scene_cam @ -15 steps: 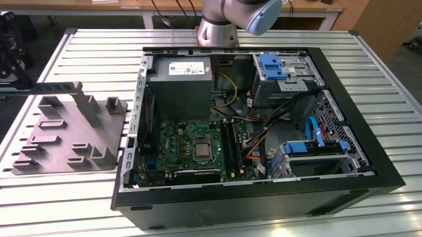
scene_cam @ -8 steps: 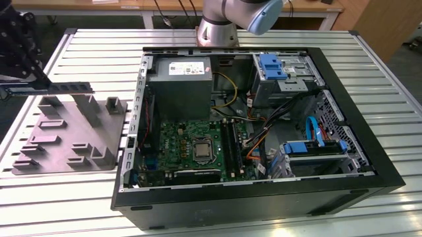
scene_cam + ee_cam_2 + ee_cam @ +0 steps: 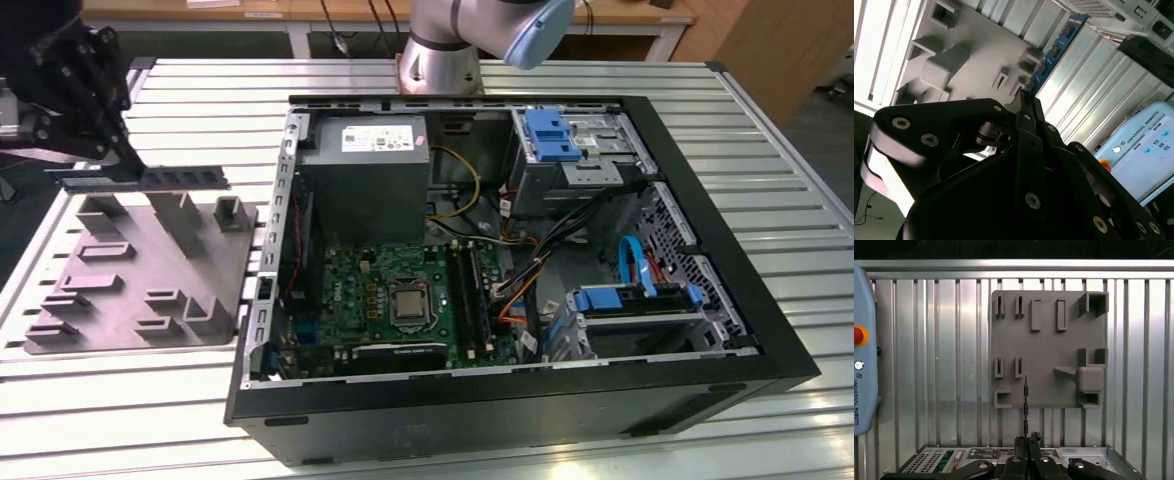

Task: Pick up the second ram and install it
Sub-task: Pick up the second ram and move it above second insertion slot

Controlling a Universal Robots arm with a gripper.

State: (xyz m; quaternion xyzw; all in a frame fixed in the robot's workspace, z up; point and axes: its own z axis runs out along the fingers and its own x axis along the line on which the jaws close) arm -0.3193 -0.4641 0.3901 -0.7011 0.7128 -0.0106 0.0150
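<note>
The gripper (image 3: 1024, 102) is pinched tight on the middle of the second ram (image 3: 1054, 50). It holds just the middle, so the long blue strip sticks out on both sides with its row of dark chips showing. I think this grip keeps the strip straight and leaves its long edge free to go into a slot. There is one ram in the gripper.

Under the ram lies one grey holder tray (image 3: 1049, 350) on the ribbed metal table (image 3: 929, 365). The ram hangs over the tray and looks apart from it. In the first wrist view I count four thin slots on the tray, in two pairs. They look made to stand strips like this one up on edge.

Beside the tray, on the exterior view's right, one black computer case (image 3: 534, 410) lies open, so the arm can reach in from above. Inside are one green motherboard (image 3: 387, 290), one grey power-supply box (image 3: 363, 180) and two blue drive brackets (image 3: 551, 135). The ram is well apart from the motherboard.
</note>
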